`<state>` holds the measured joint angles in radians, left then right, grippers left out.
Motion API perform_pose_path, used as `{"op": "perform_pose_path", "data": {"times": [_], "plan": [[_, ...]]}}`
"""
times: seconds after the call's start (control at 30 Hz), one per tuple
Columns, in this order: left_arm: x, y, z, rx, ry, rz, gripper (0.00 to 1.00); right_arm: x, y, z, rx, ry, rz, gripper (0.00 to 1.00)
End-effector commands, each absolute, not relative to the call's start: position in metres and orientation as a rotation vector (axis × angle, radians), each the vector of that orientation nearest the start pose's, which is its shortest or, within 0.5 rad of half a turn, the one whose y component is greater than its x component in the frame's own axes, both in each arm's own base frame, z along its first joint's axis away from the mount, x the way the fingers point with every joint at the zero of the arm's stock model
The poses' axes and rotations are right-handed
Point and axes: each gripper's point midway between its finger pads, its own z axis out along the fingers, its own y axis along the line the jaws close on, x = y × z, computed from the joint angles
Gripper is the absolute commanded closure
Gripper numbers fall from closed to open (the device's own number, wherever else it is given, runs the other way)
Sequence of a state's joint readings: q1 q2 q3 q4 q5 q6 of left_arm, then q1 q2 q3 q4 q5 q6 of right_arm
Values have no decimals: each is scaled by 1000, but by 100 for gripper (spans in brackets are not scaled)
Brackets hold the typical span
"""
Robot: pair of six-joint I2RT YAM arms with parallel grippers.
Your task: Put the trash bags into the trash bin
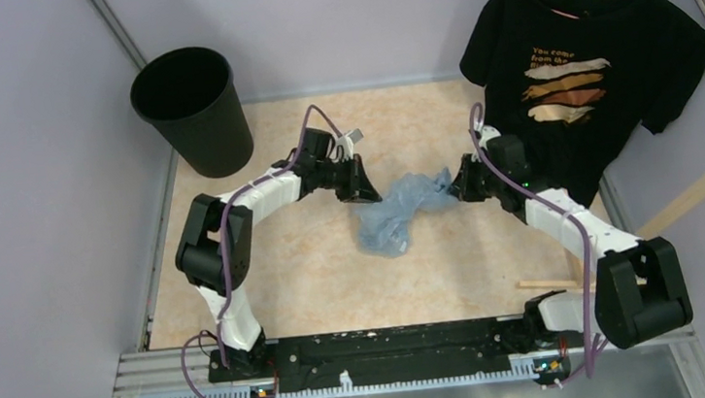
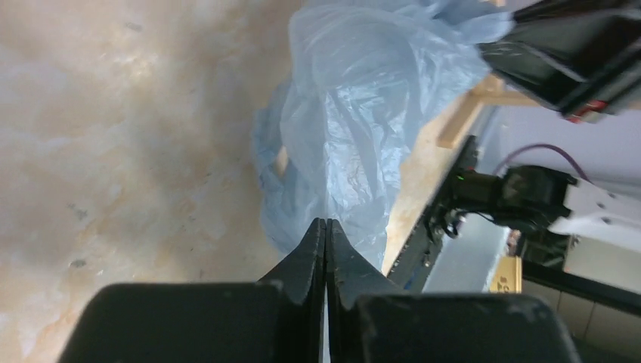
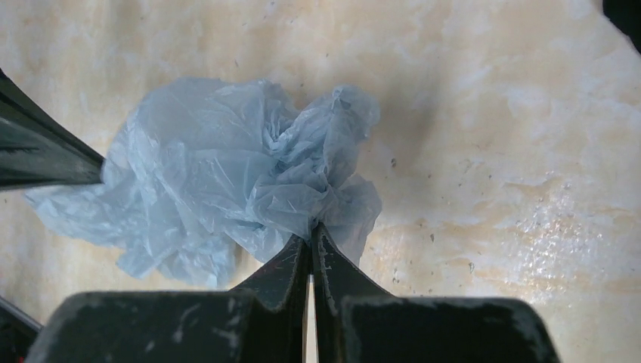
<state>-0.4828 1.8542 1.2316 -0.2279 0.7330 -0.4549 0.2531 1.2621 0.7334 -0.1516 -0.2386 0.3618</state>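
The light-blue trash bag (image 1: pixel 398 209) hangs crumpled between my two grippers over the middle of the table, its lower part drooping to the surface. My left gripper (image 1: pixel 369 195) is shut on the bag's left edge; the bag fills the left wrist view (image 2: pixel 355 113) just past the closed tips (image 2: pixel 326 221). My right gripper (image 1: pixel 453 187) is shut on the bag's right edge, pinching a bunched fold (image 3: pixel 249 174) at its tips (image 3: pixel 312 227). The round black trash bin (image 1: pixel 192 109) stands upright and open at the far left corner, apart from both grippers.
A black printed T-shirt (image 1: pixel 580 70) hangs on a pink hanger at the far right, close behind my right arm. A wooden stick (image 1: pixel 552 284) lies near the right arm's base. Pale lavender walls close in left and right.
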Motion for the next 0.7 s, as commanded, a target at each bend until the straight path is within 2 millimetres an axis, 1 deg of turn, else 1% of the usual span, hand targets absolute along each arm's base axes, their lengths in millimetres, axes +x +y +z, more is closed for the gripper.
{"op": "perform_pose_path", "data": {"times": [0.0, 0.03, 0.1, 0.27, 0.33, 0.4, 0.43, 0.5, 0.6, 0.67], "plan": [[297, -331, 177, 566, 2199, -1685, 100, 310, 140, 125, -81, 2279, 599, 100], [295, -331, 182, 579, 2172, -1701, 100, 311, 138, 127, -82, 2273, 582, 99], [296, -330, 186, 583, 2153, -1681, 100, 311, 132, 130, -70, 2276, 538, 97], [302, -321, 202, 580, 2097, -1641, 100, 310, 114, 128, -24, 2297, 418, 96], [304, -316, 209, 575, 2063, -1638, 100, 309, 108, 127, -4, 2303, 384, 90], [304, -314, 215, 570, 2038, -1637, 100, 307, 107, 129, -30, 2305, 373, 88], [305, -313, 217, 569, 2028, -1636, 100, 305, 110, 133, -54, 2302, 373, 84], [305, -312, 218, 560, 2025, -1636, 100, 302, 117, 145, -109, 2280, 365, 71], [309, -308, 216, 525, 2041, -1634, 100, 295, 131, 168, -188, 2232, 342, 51], [312, -306, 213, 495, 2053, -1636, 100, 290, 138, 184, -233, 2200, 299, 43]]}}
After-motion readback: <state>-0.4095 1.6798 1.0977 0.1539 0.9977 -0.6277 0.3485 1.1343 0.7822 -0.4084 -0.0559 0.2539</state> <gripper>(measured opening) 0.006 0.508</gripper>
